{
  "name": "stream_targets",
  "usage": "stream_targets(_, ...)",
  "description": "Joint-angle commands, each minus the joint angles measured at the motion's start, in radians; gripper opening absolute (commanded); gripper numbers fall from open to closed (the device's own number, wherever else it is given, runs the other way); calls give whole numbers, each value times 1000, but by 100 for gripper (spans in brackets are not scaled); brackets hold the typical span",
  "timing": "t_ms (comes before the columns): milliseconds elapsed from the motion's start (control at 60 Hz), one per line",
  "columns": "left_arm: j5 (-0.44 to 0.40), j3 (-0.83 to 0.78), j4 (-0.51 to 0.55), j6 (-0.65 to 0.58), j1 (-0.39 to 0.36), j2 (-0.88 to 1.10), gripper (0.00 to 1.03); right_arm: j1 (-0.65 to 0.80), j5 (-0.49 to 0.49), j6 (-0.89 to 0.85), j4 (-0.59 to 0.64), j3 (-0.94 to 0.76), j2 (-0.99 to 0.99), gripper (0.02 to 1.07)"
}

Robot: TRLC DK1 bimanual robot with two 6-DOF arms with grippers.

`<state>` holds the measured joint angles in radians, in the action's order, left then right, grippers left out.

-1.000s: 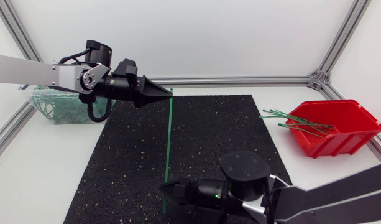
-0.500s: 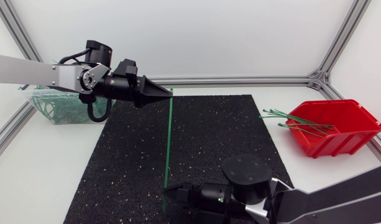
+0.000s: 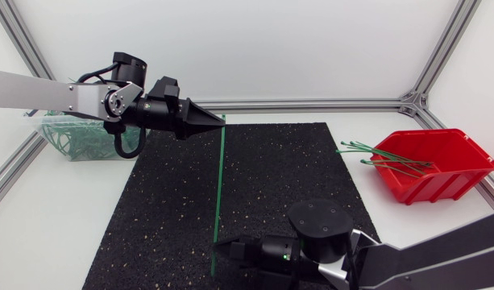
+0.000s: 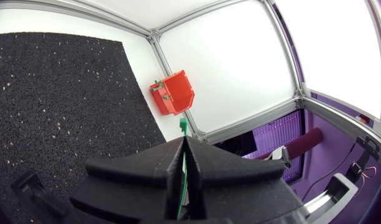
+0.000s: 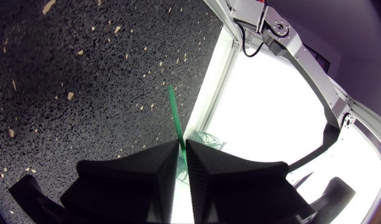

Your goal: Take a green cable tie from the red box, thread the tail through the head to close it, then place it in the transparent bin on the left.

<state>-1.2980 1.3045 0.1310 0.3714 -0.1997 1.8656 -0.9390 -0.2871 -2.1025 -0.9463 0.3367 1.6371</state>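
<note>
1. My left end effector is clamped narrow on one end of the green cable tie. In the left wrist view, a short green tip pokes out ahead of the closed fingers.
2. My right end effector sits over the near edge of the black mat. Its fingers are pinched nearly together on the tie's other end.
3. The tie runs straight between the two end effectors, above the mat.
4. The red box sits on the tabletop at the right, with more green ties sticking out over its rim.
5. The transparent bin stands at the left, behind my left arm, with green ties inside.
</note>
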Motion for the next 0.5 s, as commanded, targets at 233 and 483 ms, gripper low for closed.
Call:
stream_targets(233,-12,12,2,15,-12,15,4,16,2,-19,-16,12,21,8)
stream_targets(483,-12,-34,-1,-15,-17,-20,4,35,2,160,-16,39,10,8)
